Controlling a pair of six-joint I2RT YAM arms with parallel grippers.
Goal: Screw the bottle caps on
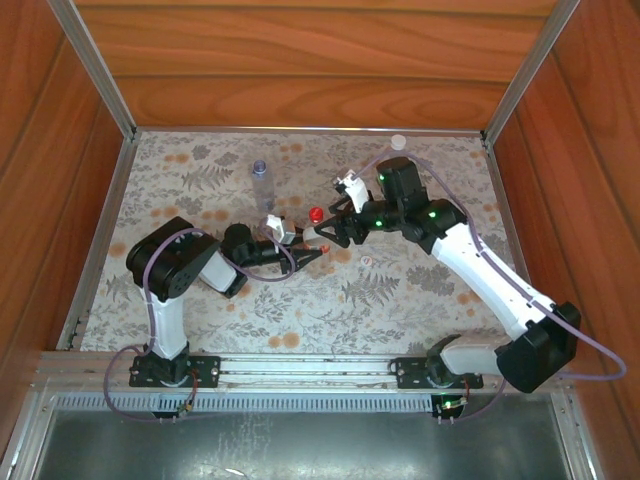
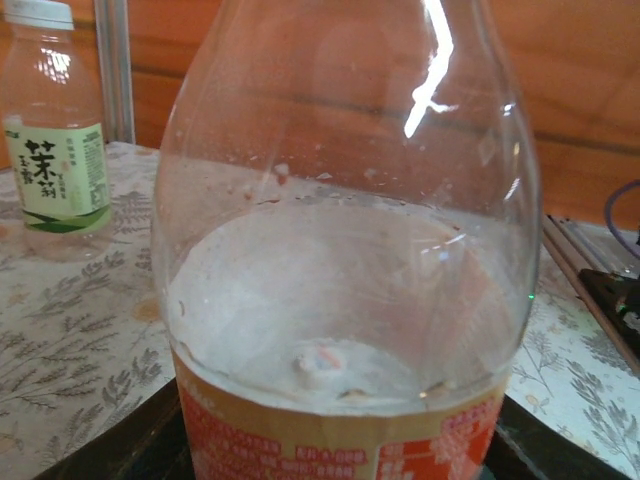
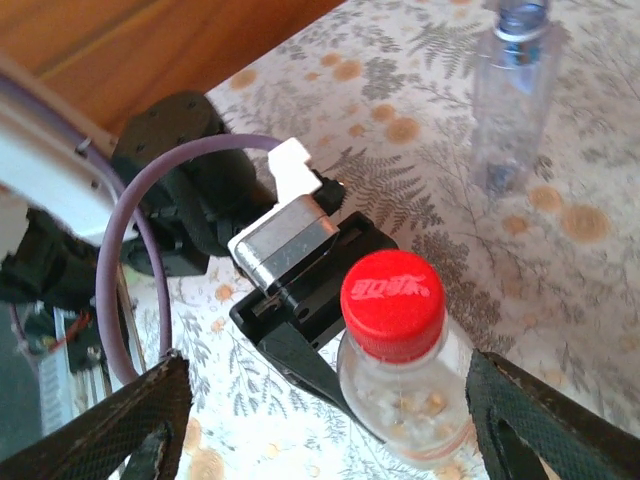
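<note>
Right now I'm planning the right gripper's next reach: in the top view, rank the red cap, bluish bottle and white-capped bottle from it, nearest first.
1. Red cap, at the fingertips of the right gripper.
2. Bluish bottle, farther back-left.
3. White-capped bottle, by the back edge.

Counter (image 1: 420, 290) has a pale cream print: grey fern leaves with little orange blobs all over. Walls (image 1: 300, 60) are warm reddish-brown wood grain.

The red cap (image 3: 392, 303) is bright red with white lettering on top. It's on the clear red-label bottle (image 2: 340, 300), whose label is orange-red and white with tiny print.

The 2nd one, the tea bottle (image 2: 55, 130), is clear with a white cap (image 2: 38, 12) and a yellow-green label with dark characters. The 3rd, the bluish bottle (image 1: 261, 183), is see-through with a blue tint. There's also a small pale cap (image 1: 398, 142), whitish.

Left arm (image 1: 168, 320) and right arm (image 1: 480, 265) are black and white. The right one has glowing green lights, and the cables (image 3: 135, 220) are purple.
</note>
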